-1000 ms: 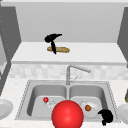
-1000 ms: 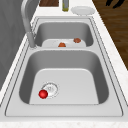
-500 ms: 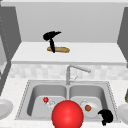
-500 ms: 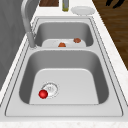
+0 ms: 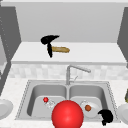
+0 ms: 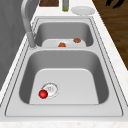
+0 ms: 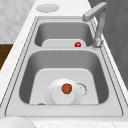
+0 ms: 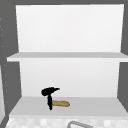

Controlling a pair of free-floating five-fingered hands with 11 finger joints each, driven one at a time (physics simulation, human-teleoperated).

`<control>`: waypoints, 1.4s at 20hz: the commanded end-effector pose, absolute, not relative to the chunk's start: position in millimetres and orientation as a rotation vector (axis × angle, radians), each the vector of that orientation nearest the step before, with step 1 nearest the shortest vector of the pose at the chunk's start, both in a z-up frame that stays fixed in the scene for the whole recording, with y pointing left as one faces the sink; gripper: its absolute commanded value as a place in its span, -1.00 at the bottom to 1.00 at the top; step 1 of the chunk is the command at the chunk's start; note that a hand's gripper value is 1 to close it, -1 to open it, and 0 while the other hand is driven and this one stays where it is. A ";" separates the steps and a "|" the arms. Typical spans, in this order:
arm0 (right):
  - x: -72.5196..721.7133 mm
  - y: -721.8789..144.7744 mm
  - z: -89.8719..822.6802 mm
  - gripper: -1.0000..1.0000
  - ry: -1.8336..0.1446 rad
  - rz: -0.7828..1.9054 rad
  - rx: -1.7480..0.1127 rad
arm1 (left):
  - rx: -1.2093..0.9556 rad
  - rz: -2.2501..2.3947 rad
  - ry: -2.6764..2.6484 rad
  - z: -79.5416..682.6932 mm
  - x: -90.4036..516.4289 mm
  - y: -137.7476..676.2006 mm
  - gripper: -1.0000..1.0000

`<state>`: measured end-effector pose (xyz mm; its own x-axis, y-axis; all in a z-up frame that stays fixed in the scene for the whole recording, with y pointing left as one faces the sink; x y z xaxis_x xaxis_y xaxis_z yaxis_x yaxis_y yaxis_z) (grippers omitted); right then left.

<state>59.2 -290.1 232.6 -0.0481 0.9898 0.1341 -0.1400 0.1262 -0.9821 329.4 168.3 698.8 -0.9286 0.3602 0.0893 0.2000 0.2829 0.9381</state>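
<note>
My left hand (image 5: 48, 40) sits over the loaf (image 5: 60, 49) lying on the shelf (image 5: 95, 53), thumb down at its end, fingers stretched, grip unclosed; right hand (image 5: 106, 116) hangs curled near the sink (image 5: 110, 100).

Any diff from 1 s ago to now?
The left hand has moved slightly left and down. The left hand is at the left end of the bread on the shelf. The right hand hangs at the sink's front right corner. The red ball lies in the left basin, the plate with the brown thing in the right.
</note>
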 end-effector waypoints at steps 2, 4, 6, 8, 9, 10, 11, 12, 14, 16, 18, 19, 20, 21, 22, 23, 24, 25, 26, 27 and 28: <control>59.2 -290.1 232.6 0.00 -1.208 1.215 -0.985 | 0.513 1.873 2.334 695.4 300.8 172.2 -1.00; 59.2 -290.1 232.6 0.00 -1.208 1.215 -0.985 | 0.517 1.897 2.318 694.4 287.8 174.0 -1.00; 59.2 -290.1 232.6 0.00 -1.208 1.215 -0.985 | 0.524 1.920 2.300 693.8 273.2 175.8 -1.00; 59.2 -290.1 232.6 0.00 -1.208 1.215 -0.985 | 0.530 1.947 2.280 693.3 257.6 176.5 -1.00; 59.2 -290.1 232.6 0.00 -1.208 1.215 -0.985 | 0.547 1.959 2.258 693.2 247.3 177.7 -1.00; 59.2 -290.1 232.6 0.00 -1.208 1.215 -0.985 | 0.547 1.969 2.252 693.3 239.6 178.9 -1.00; 59.2 -290.1 232.6 0.00 -1.208 1.215 -0.985 | 0.548 1.979 2.245 693.5 231.5 179.8 -1.00; 59.2 -290.1 232.6 0.00 -1.208 1.215 -0.985 | 0.550 1.987 2.241 693.8 223.4 179.6 -1.00; 59.2 -290.1 232.6 0.00 -1.208 1.215 -0.985 | 0.568 2.005 2.242 695.8 207.0 181.3 -1.00; 59.2 -290.1 232.6 0.00 -1.208 1.215 -0.985 | 0.574 2.020 2.222 697.2 190.6 184.0 -1.00; 59.2 -290.1 232.6 0.00 -1.208 1.215 -0.985 | 0.588 2.041 2.212 703.7 174.6 183.2 -1.00; 59.2 -290.1 232.6 0.00 -1.208 1.215 -0.985 | 0.585 2.054 2.201 704.8 166.2 183.0 -1.00; 59.2 -290.1 232.6 0.00 -1.208 1.215 -0.985 | 0.579 2.064 2.195 705.7 158.1 183.2 -1.00; 59.2 -290.1 232.6 0.00 -1.208 1.215 -0.985 | 0.571 2.078 2.190 707.6 149.9 183.2 -1.00; 59.2 -290.1 232.6 0.00 -1.208 1.215 -0.985 | 0.571 2.089 2.183 709.9 141.8 183.5 -1.00; 59.2 -290.1 232.6 0.00 -1.208 1.215 -0.985 | 0.571 2.097 2.176 711.6 133.7 183.7 -1.00; 59.2 -290.1 232.6 0.00 -1.208 1.215 -0.985 | 0.569 2.101 2.173 712.3 125.5 183.9 -1.00; 59.2 -290.1 232.6 0.00 -1.208 1.215 -0.985 | 0.568 2.106 2.169 713.2 117.3 184.0 -1.00; 59.2 -290.1 232.6 0.00 -1.208 1.215 -0.985 | 0.568 2.108 2.168 713.8 109.2 184.2 -1.00; 59.2 -290.1 232.6 0.00 -1.208 1.215 -0.985 | 0.565 2.107 2.168 713.4 101.0 184.3 -1.00; 59.2 -290.1 232.6 0.00 -1.208 1.215 -0.985 | 0.562 2.107 2.167 713.2 92.9 184.5 -1.00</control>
